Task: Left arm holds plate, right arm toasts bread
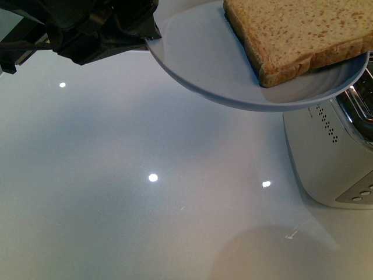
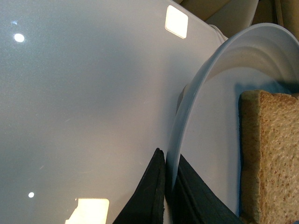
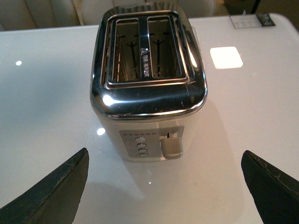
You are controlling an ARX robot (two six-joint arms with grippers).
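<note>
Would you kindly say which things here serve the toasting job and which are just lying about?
Job: pale blue round plate, thick light brown bread slice, chrome-topped white toaster, black left tool, black right tool.
Lying about: small dark-and-white card.

Black angular left gripper [image 1: 145, 29], glossy faceted dark housing [image 1: 96, 29], matte black wedge-shaped fingers [image 2: 148, 198], right gripper [image 3: 164, 151] with two dark tapered fingers [image 3: 51, 191], pale scuffed edges.

Bright, seemingly overhead light; glare spots dot the glossy table [image 1: 116, 221] beside the toaster [image 3: 145, 99], whose chrome top gleams; soft shadow before it.
</note>
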